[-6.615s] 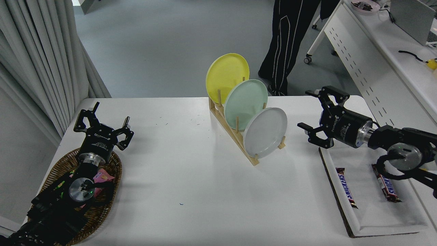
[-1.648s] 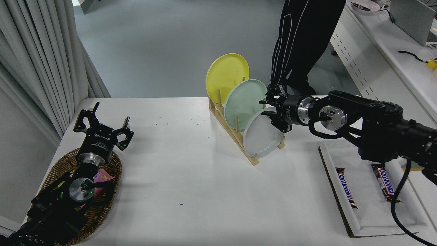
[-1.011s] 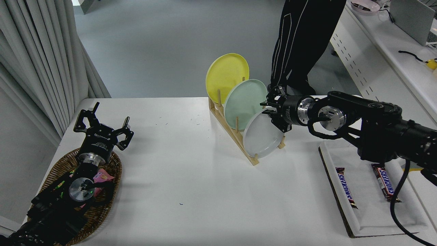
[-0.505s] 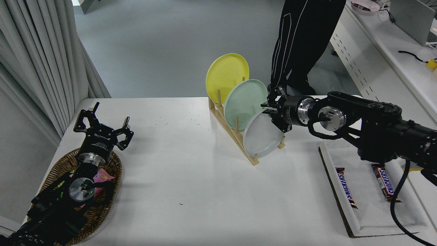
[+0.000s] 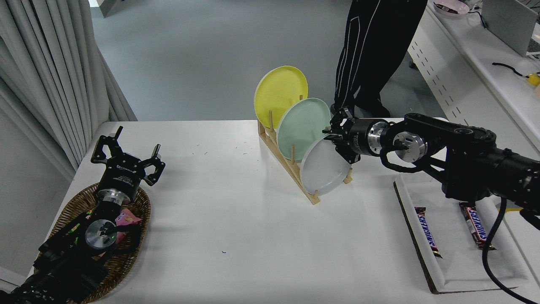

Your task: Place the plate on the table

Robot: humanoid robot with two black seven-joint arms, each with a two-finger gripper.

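Note:
The pale grey-white plate stands on edge in the front slot of a wooden rack on the white table. My right gripper comes in from the right and is shut on the plate's upper right rim. The plate still rests in the rack. A mint green plate and a yellow plate stand behind it. My left gripper is open and parked at the lower left.
A wicker basket lies under my left arm. A white tray with two candy bars lies at the right front. A person's legs stand behind the table. A white desk stands at the far right.
My right arm swung in from the right to the plate's upper rim, and its fingers have closed on it. The plate has hardly moved. The person stepped a little to the right.

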